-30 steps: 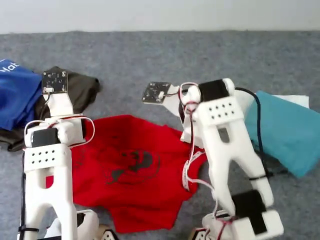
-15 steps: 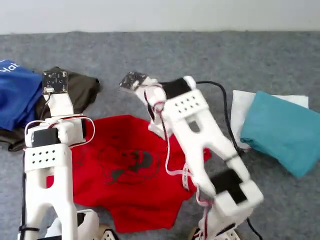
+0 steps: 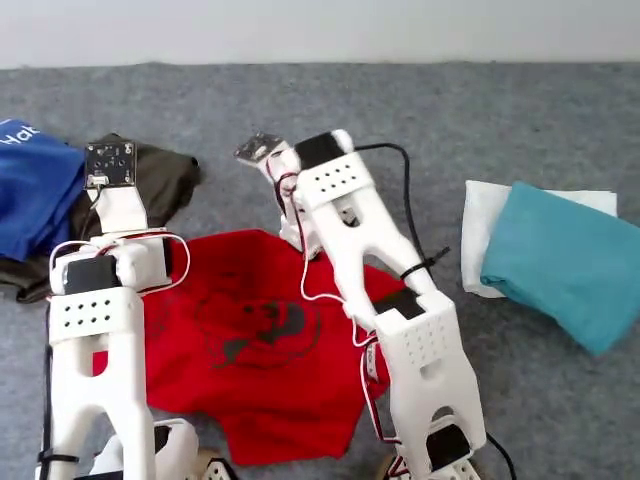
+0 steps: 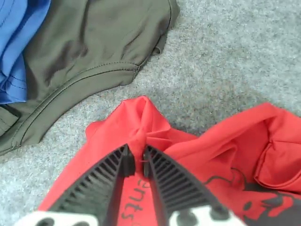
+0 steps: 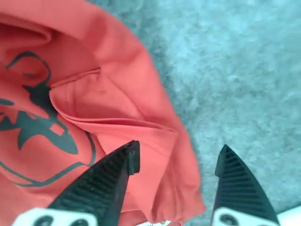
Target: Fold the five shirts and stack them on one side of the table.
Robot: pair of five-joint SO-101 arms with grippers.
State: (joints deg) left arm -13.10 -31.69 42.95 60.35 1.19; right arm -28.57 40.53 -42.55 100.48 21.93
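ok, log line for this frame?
left gripper: shut on red shirt | right gripper: open over red shirt edge | teal shirt: atop white cloth

My left pincer [image 4: 136, 153] and right pincer [image 5: 178, 150] are matt black plastic, ribbed on the inner faces. The red shirt [image 4: 211, 141] is soft matt cloth with a flat dark print, the olive shirt [image 4: 84, 56] a smoother cloth with stitched hems. The table cover [image 4: 225, 56] is rough, nubby grey fabric.

Bare grey table [image 3: 450, 110] runs along the far side and between red shirt [image 3: 250, 390] and teal shirt [image 3: 570, 260]. Left side blocked: blue shirt [image 3: 35, 190] and dark shirt [image 3: 165, 180] heaped together. Right arm [image 3: 345, 210] spans the red shirt's right half; left arm [image 3: 95, 340] stands over its left edge.
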